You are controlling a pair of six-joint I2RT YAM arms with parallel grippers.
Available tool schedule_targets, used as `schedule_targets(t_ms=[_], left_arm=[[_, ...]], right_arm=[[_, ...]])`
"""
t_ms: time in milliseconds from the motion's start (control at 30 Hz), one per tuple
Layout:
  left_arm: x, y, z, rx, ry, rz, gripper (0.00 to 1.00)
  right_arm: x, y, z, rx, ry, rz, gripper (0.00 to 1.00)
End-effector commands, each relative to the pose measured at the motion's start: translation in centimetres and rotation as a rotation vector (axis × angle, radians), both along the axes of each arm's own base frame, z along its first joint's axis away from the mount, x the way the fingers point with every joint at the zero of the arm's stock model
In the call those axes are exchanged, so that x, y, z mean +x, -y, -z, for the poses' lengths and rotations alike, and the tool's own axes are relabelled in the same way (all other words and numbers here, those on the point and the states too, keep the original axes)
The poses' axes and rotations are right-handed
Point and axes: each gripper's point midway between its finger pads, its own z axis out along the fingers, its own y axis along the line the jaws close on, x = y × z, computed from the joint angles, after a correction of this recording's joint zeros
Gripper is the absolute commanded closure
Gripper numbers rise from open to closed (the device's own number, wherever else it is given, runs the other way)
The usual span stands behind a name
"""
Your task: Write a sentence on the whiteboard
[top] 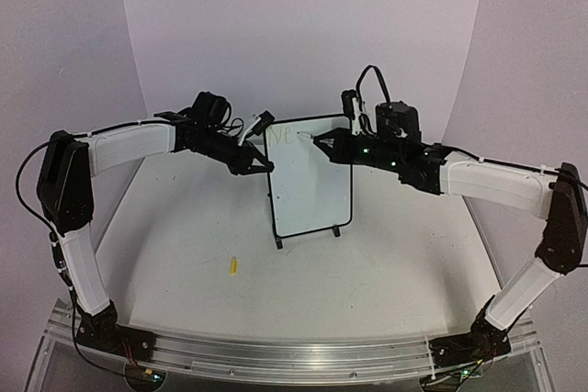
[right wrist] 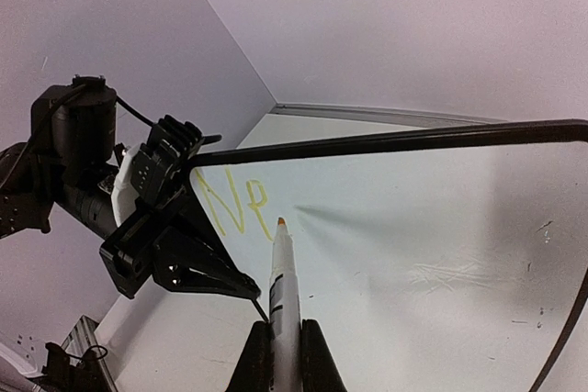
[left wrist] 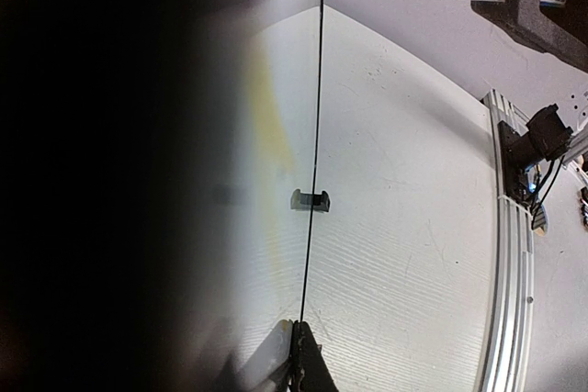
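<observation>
- so, where is the whiteboard (top: 312, 181)?
- standing upright on its two black feet, about the middle of the table (top: 184, 227), between the two arms. its white face is turned toward the near side.
- and the left gripper (top: 265, 166)?
- clamped tight on the board's left edge, close to the top corner. from its own camera the board is only a thin black line running up from between the fingers.
- the right gripper (top: 326, 142)?
- pinched closed around a slim white marker (right wrist: 283, 282), which sticks out past the fingers toward the board's face.
- any writing (right wrist: 234, 204) on it?
- yes, faint yellow-green strokes up in the top left corner, reading something like "ne".
- is the tip on the board?
- it sits just to the right of those strokes. the left wrist view shows a small gap between the orange tip and the board, so it looks just off the surface.
- anything else around?
- a small yellow cap (top: 233, 266) lies on the table in front of the board, toward the left arm, well apart from both grippers.
</observation>
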Motion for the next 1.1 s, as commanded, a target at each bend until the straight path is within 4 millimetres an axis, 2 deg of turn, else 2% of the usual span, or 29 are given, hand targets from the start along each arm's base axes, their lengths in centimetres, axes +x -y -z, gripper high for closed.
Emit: schedule_targets(t_ms=[0,467,667,1067], left_arm=[[-0.6,-0.8,0.3,0.071,0.010,-0.011,1.00],[-0.6,-0.8,0.3,0.072,0.011,-0.011,1.00],[-0.6,-0.8,0.3,0.072,0.011,-0.011,1.00],[-0.6,-0.8,0.3,0.072,0.011,-0.011,1.00]], right_arm=[[0.6,-0.6,-2.8,0.041,0.066,-0.014,1.00],[1.6,-1.2,-2.4,0.034,0.064,-0.001,1.00],[2.0,-0.7,-1.9,0.022,0.061,0.037,1.00],[1.6,0.8,1.5,-0.029,0.002,0.085,1.00]])
